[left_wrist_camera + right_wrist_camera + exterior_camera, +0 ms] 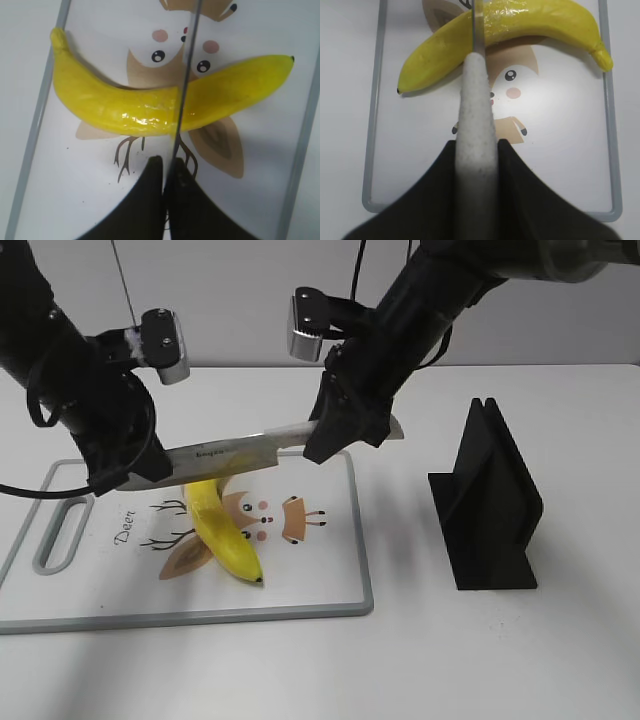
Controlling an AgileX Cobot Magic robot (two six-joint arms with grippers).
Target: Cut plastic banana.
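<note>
Clamping the knife (235, 452) by its blade end, the left gripper (128, 468) has jaws closed on steel. Below and between both jaw pairs, the plastic banana (224, 530) lies on the cutting board (320, 570), long axis crosswise to the blade, dark tip pointing toward the board's near edge. The right gripper (335, 435) squeezes the pale handle.

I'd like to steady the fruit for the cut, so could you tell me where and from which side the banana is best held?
Hold the banana on its thick part towards the dark tip, coming straight down from above with fingers across its width. It lies flat on the cutting board, so only the top and sides are free. The knife, held in both hands, hangs over the banana's middle.
</note>
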